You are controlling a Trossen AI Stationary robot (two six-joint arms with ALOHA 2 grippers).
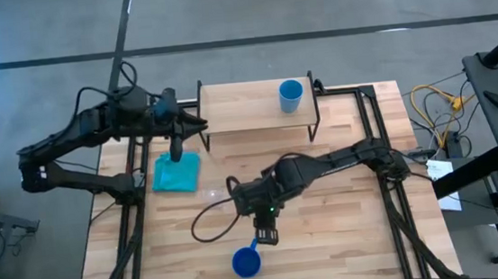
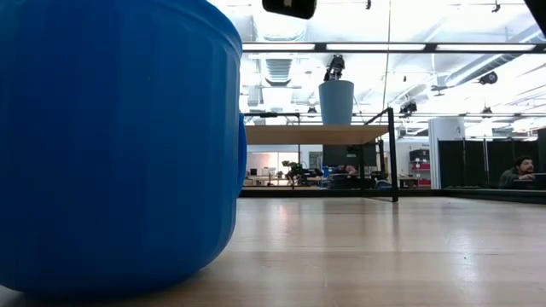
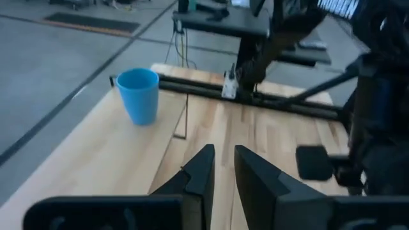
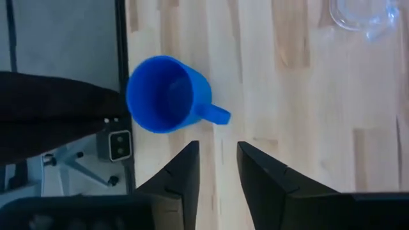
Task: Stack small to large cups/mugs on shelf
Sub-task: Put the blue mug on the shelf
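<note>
The dark blue mug (image 1: 246,263) stands upright on the table near its near edge, with its handle (image 4: 216,115) pointing toward the far side. It fills the left of the low view (image 2: 111,145). My right gripper (image 1: 265,235) (image 4: 218,150) hovers above the table just beyond the handle, fingers pointing down, open by a narrow gap, touching nothing. The light blue cup (image 1: 291,95) (image 2: 336,102) (image 3: 138,94) stands upright on the shelf (image 1: 246,108), toward its right end. The clear cup (image 4: 361,16) sits on the table farther off. My left gripper (image 1: 195,122) (image 3: 222,160) is slightly open at the shelf's left end.
A teal cloth (image 1: 177,173) lies on the table in front of the shelf's left end. Black frame rails (image 1: 380,137) run along the table's sides, and the shelf's thin black legs (image 2: 393,153) stand on the tabletop. A cable (image 1: 211,220) loops beside the right gripper.
</note>
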